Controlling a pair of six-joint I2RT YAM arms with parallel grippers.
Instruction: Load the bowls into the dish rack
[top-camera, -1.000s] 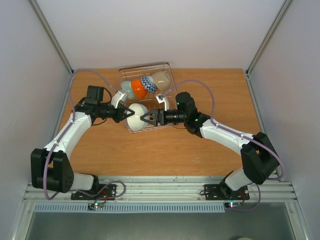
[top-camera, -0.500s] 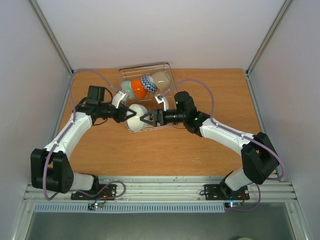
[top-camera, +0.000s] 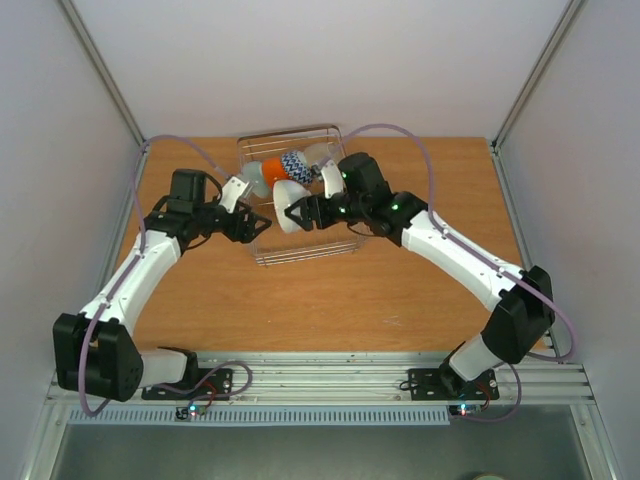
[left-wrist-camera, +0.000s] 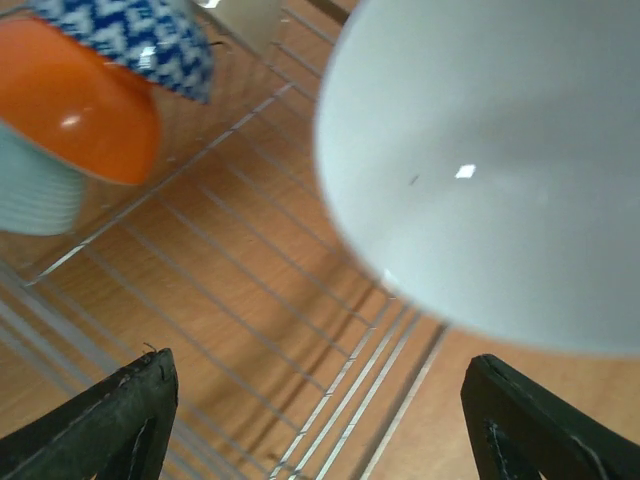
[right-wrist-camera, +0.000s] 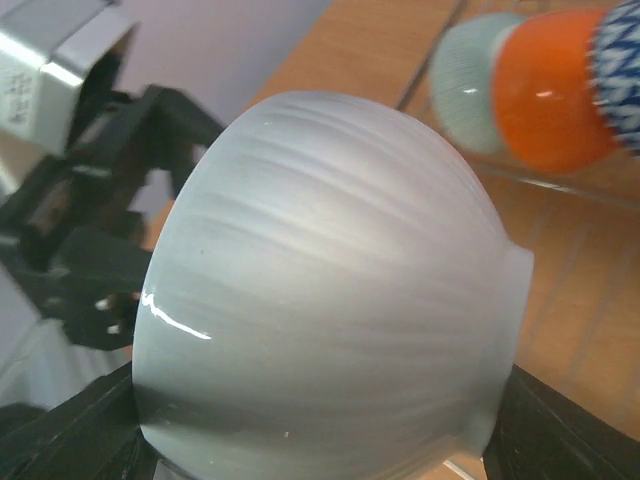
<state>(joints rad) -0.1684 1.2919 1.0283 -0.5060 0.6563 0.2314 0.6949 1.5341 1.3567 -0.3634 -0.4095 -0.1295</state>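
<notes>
White bowl (top-camera: 289, 192), pinched in the right gripper (top-camera: 300, 211) above the dish rack (top-camera: 300, 256) near the orange bowl (top-camera: 272, 172), should be lowered slowly onto the wires, tilted like its neighbours, with the spread left gripper (top-camera: 262, 226) held clear.

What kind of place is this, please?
Likely a robot test cell, not a kitchen: plain white panels enclose a wooden table, with left arm and right arm bolted to a metal rail.

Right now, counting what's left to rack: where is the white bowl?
Top view: the white bowl is held in the right gripper over the dish rack, just in front of the orange bowl.
</notes>
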